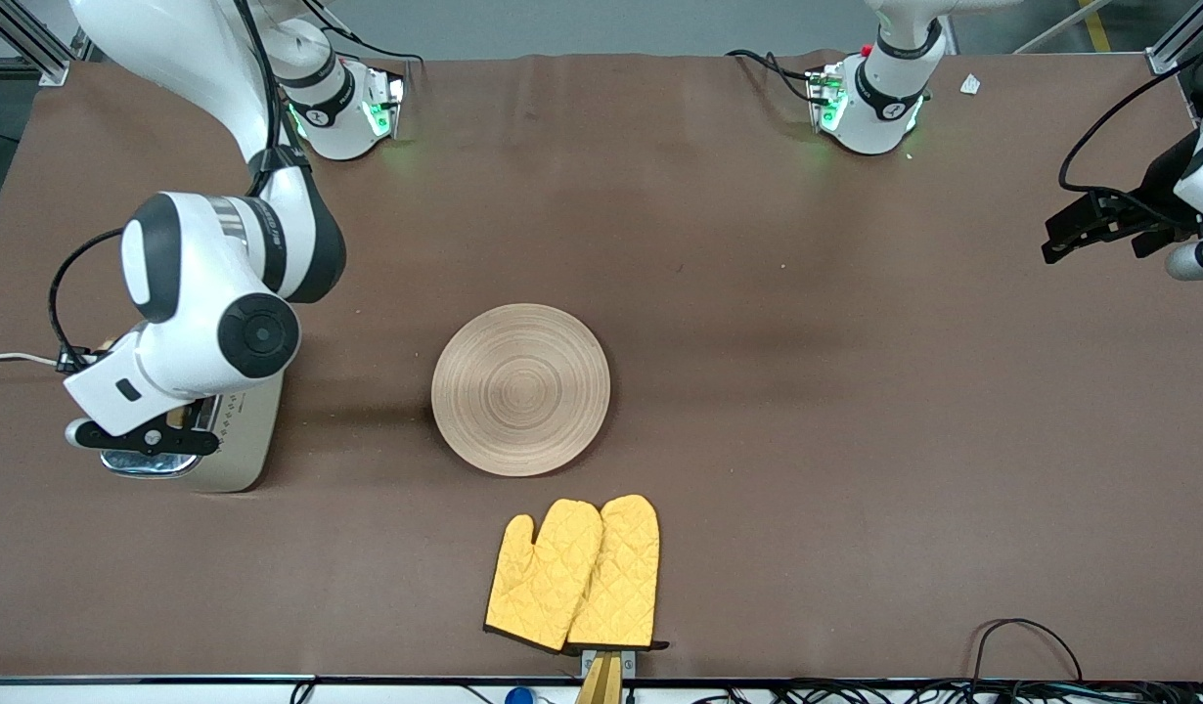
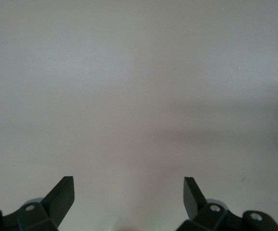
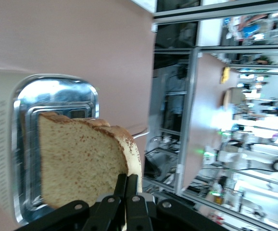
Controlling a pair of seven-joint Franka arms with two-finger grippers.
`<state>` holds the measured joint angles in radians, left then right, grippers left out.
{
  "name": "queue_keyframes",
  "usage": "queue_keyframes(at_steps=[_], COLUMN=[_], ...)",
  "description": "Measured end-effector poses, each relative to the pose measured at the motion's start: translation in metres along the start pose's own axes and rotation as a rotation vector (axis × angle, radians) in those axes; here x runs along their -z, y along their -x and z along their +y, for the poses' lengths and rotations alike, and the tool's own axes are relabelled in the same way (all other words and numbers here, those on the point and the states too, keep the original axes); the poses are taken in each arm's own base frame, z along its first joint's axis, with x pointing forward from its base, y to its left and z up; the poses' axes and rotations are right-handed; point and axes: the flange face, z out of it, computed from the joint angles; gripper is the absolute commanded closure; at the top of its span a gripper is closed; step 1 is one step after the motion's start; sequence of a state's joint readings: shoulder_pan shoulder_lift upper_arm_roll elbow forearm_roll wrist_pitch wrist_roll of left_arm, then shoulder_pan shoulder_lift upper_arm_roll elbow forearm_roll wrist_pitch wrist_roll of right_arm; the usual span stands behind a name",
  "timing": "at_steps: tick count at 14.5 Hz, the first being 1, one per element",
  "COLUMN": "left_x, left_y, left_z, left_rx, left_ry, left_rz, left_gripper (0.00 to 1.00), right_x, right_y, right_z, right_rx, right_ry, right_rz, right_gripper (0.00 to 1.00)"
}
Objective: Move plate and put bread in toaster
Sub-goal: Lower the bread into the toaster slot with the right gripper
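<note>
The round light-wood plate (image 1: 520,389) lies in the middle of the table. The cream toaster (image 1: 240,445) with its chrome top (image 3: 57,91) stands at the right arm's end of the table. My right gripper (image 1: 144,438) is over the toaster's top. In the right wrist view, my right gripper (image 3: 128,180) is shut on the crust edge of the bread slice (image 3: 81,163), which hangs upright just above the slots. My left gripper (image 1: 1063,238) is open and empty, high over the left arm's end of the table, and waits; its wrist view (image 2: 129,180) shows only bare table.
A pair of yellow oven mitts (image 1: 577,572) lies nearer to the front camera than the plate, by the table's edge. The toaster's white cord (image 1: 15,359) runs off the table's end. Cables (image 1: 1027,636) lie at the front edge.
</note>
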<state>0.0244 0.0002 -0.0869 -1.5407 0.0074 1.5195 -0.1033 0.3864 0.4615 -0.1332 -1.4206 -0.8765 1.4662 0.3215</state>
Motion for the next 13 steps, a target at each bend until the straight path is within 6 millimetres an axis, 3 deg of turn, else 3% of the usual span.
queue_keyframes(at_steps=[5, 13], left_x=[0.0, 0.0], left_y=[0.0, 0.0], left_z=[0.001, 0.003], left_rx=[-0.001, -0.006], left_ry=[0.0, 0.0], left_rz=[0.001, 0.001], left_gripper=[0.0, 0.0], right_x=[-0.03, -0.03], right_y=[0.006, 0.009], right_z=[-0.03, -0.028], right_rx=[-0.03, -0.038], right_ry=[0.087, 0.087], right_rz=[-0.006, -0.007], right_gripper=[1.0, 1.0])
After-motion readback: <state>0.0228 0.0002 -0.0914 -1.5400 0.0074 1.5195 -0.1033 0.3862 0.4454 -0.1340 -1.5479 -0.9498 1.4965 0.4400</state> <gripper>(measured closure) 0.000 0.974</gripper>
